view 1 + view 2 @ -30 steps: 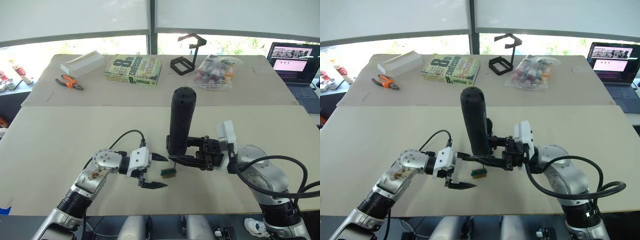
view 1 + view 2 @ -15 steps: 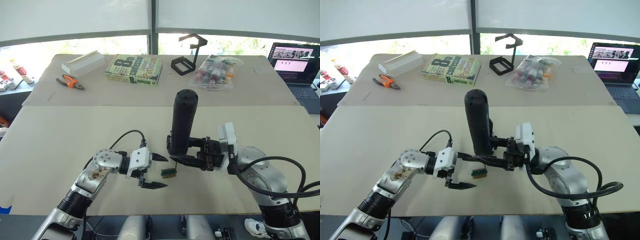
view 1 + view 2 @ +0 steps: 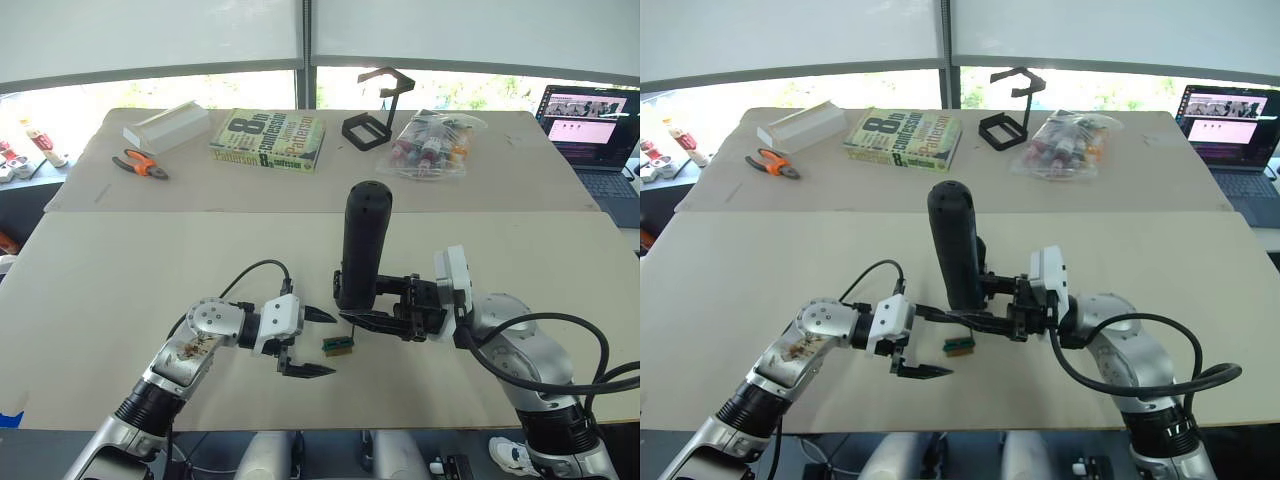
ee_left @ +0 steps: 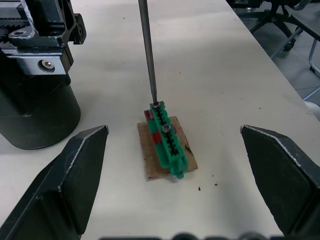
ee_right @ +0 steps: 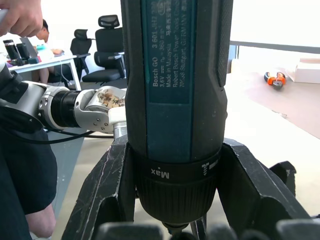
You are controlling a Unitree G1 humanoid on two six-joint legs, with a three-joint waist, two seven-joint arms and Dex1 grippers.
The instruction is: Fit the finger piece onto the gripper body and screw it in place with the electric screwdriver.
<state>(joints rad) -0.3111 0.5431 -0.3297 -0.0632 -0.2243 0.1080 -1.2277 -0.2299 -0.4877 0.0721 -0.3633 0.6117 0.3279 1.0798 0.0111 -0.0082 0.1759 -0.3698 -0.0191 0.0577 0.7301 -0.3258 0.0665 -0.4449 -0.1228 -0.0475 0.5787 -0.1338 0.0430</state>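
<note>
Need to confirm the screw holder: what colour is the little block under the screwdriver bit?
Green, the block sits on a brown base; left wrist view shows it best.

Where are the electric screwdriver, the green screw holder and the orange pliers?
electric screwdriver (image 3: 360, 240): left eye view, middle of its black body.
green screw holder (image 4: 167, 140): left wrist view, its green top.
orange pliers (image 3: 138, 165): left eye view, its handles.
</note>
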